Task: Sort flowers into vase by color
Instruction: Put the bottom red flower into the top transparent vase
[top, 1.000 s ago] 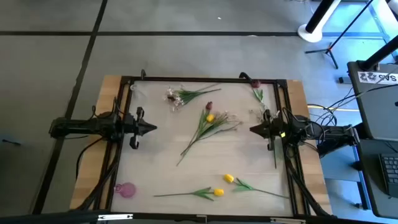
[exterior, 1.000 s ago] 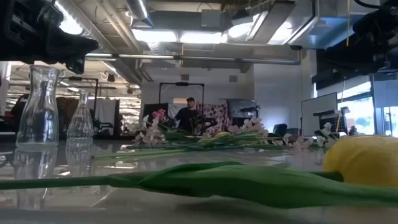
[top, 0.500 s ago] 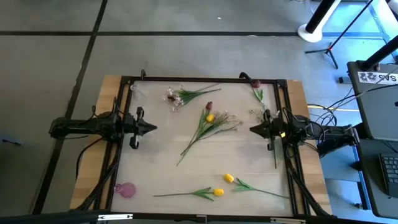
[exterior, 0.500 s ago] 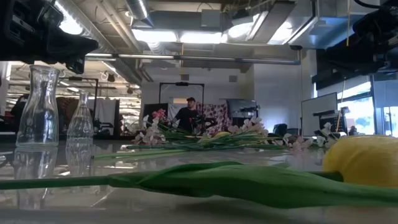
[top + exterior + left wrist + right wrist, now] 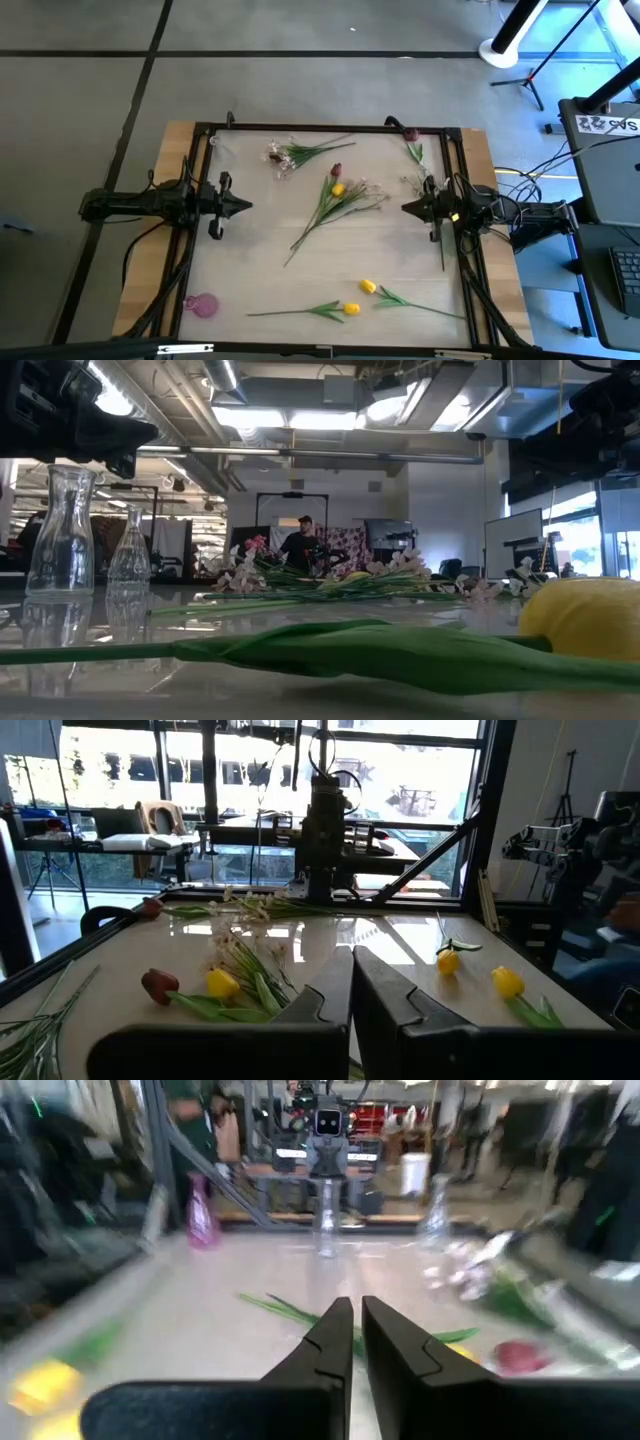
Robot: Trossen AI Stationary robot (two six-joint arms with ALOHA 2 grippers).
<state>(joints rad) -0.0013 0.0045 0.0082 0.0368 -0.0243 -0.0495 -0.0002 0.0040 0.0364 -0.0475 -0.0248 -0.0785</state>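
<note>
Glossy white tabletop [image 5: 250, 270] shows in the high view, with flowers scattered across it. A white spray [image 5: 290, 155] lies near the far edge, a bunch with a dark red tulip [image 5: 335, 172] and a yellow tulip [image 5: 339, 189] sits at the middle, and two more yellow tulips [image 5: 368, 287] lie near the front edge. Another dark red tulip [image 5: 410, 134] is at the far right corner. The left gripper [image 5: 243, 206] hangs at the table's left side and the right gripper [image 5: 407, 208] at its right side, both pointing inward, fingers pressed together, holding nothing.

From the low view, two clear glass vases [image 5: 62, 532] stand on the left with no stems in them, the second vase [image 5: 129, 546] just beyond the first. A green stalk [image 5: 330, 650] and a yellow bloom [image 5: 585, 620] lie close to the lens. A person [image 5: 300, 545] stands far behind.

The left wrist view shows its fingers [image 5: 325, 1005] nearly touching, above the red and yellow blooms.

The right wrist view is blurred; its closed fingers [image 5: 385, 1350] face the vases, and a pink bottle [image 5: 202, 1220] stands at the table's far side.
</note>
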